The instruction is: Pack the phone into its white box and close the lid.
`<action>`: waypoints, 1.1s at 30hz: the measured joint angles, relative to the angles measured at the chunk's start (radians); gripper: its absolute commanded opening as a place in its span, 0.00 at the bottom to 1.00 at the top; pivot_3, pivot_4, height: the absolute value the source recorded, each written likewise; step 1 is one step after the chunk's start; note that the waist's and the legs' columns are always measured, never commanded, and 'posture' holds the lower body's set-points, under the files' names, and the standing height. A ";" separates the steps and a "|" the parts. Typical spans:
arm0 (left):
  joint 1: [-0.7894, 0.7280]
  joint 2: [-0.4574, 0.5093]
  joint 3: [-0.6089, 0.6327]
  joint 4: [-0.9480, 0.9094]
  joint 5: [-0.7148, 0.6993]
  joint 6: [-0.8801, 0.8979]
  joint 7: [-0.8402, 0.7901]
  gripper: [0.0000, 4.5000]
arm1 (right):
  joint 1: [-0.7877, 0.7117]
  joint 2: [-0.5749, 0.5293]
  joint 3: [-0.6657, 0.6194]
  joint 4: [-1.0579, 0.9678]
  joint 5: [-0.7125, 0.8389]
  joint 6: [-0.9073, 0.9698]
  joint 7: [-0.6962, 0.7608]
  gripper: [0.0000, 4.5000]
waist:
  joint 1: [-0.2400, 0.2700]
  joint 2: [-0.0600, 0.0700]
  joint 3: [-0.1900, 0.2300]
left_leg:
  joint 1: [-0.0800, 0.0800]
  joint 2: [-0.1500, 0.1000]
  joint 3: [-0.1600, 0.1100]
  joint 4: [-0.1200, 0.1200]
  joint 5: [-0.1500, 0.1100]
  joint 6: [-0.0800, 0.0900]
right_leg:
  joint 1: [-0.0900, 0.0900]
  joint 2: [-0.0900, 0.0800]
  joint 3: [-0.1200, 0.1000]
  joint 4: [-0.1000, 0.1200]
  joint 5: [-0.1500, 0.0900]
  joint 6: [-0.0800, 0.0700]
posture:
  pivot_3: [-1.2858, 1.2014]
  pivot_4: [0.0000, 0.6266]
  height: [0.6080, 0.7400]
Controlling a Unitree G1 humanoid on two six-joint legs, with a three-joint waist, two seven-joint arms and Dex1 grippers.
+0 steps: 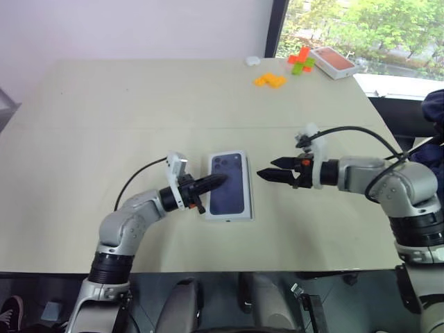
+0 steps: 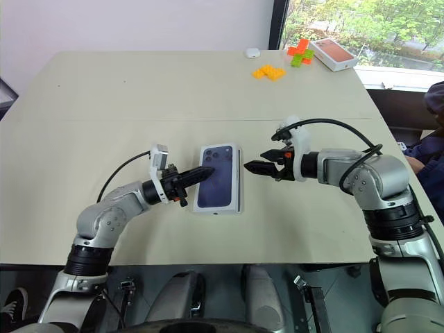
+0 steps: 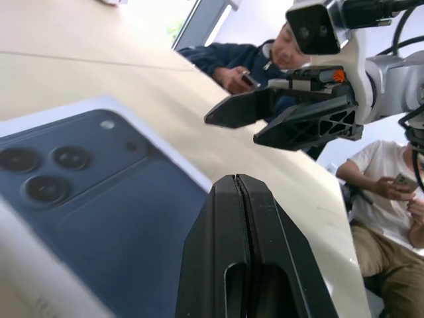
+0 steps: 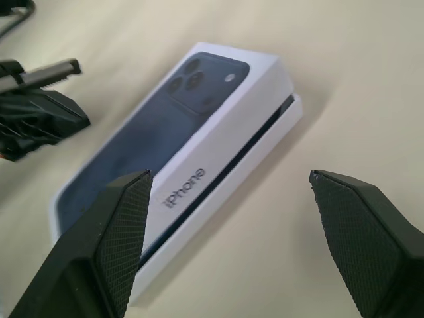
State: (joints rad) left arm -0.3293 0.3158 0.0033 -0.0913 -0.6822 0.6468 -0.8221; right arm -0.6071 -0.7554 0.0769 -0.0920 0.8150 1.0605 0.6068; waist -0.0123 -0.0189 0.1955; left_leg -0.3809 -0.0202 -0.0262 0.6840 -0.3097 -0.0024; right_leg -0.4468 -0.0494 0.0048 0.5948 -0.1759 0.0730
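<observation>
- Mid-table [image 1: 139, 125]: the lid [image 4: 222, 126], phone picture printed on top, is sitting on the white box [image 4: 218, 199], not fully seated, with a dark gap showing along one side.
- Left gripper [image 1: 223, 179] is clenched, its tips lying over the lid's edge.
- Right gripper [image 1: 262, 173] is hovering just beside the box, jaws spread and gripping nothing.
- Far corner: orange blocks [image 1: 269, 80] are lying near an orange-topped box [image 1: 333, 62].

Tabletop [image 1: 139, 111]: pale beige. White box [image 4: 218, 199] w/ lid [image 4: 248, 99] on top, just below centre, lid not fully seated. At 1 o'clock, far edge: orange blocks [image 1: 269, 80], orange/green blocks [image 1: 300, 60], small white item [image 1: 252, 61], white box w/ orange-red top [image 1: 333, 62].
</observation>
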 measured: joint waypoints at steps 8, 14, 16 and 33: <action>0.002 0.120 0.105 -0.025 0.025 -0.029 0.023 0.00 | 0.024 -0.020 0.121 -0.031 -0.356 -0.379 0.073 0.52 | 0.002 0.000 0.000 | 0.001 -0.001 0.000 0.000 0.000 0.000 | 0.001 -0.001 0.000 0.000 0.000 0.000 | 0.52 0.24 1.00; 0.041 0.171 0.091 0.015 0.095 -0.060 0.033 0.00 | 0.087 -0.019 0.188 -0.066 -0.509 -0.507 0.122 0.02 | -0.001 0.000 0.000 | 0.002 -0.002 0.001 0.000 0.000 0.000 | 0.001 -0.002 0.001 0.000 0.000 0.000 | 0.52 0.24 1.00; 0.043 0.174 0.088 0.019 0.097 -0.055 0.032 0.00 | 0.089 -0.017 0.197 -0.077 -0.539 -0.520 0.134 0.02 | 0.001 0.000 0.000 | 0.002 -0.001 0.001 0.000 0.000 0.000 | 0.001 -0.002 0.000 0.000 0.000 0.000 | 0.52 0.24 1.00; 0.024 0.103 -0.140 0.050 0.281 -0.092 0.017 0.00 | 0.131 0.018 0.219 -0.078 -0.704 -0.583 0.176 0.02 | 0.002 0.000 0.000 | 0.006 -0.002 0.002 0.000 0.000 0.000 | 0.005 -0.002 0.002 0.001 -0.001 -0.002 | 0.52 0.24 1.00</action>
State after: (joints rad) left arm -0.3051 0.4185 -0.1368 -0.0415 -0.4015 0.5552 -0.8054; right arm -0.4759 -0.7372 0.2954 -0.1698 0.1112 0.4777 0.7825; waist -0.0099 -0.0190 0.1955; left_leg -0.3747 -0.0217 -0.0244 0.6837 -0.3096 -0.0029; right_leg -0.4422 -0.0515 0.0065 0.5955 -0.1772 0.0705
